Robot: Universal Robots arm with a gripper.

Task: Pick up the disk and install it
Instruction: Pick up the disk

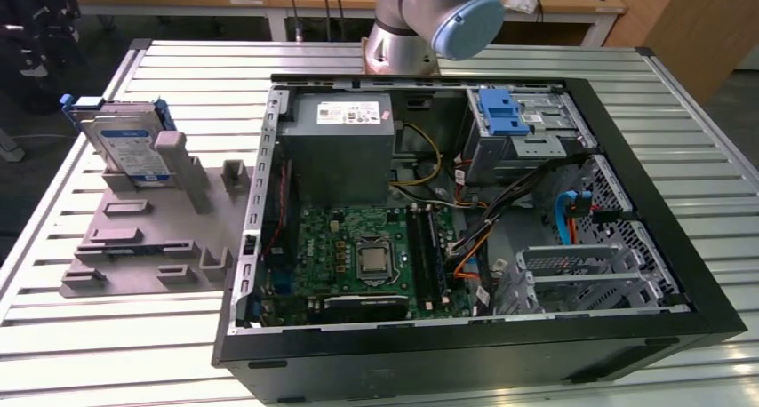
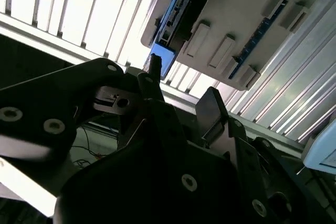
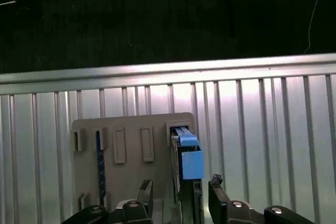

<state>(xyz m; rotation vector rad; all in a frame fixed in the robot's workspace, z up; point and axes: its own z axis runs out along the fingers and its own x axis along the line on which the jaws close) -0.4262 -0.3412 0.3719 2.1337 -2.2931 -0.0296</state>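
The disk (image 1: 124, 145) stands upright on its edge in a slot of the grey holder plate (image 1: 142, 238), at the exterior view's left. It is silver with a blue-and-white label and a blue bracket. In the first wrist view I look down on the disk (image 3: 188, 157) edge-on, with my gripper (image 3: 181, 192) open and its two dark fingers spread to either side of the disk's line, well above it. In the second wrist view the gripper (image 2: 181, 90) is open too, and the disk (image 2: 178, 11) lies beyond the fingertips. Nothing is held.
An open computer case (image 1: 451, 340) lies on the slatted metal table (image 1: 119, 354), at the exterior view's right of the holder. Inside are a grey metal box (image 1: 338, 149), a green board, cables and a drive bay with a blue latch (image 1: 504, 114). The arm (image 1: 433, 20) rises at the table's far side.
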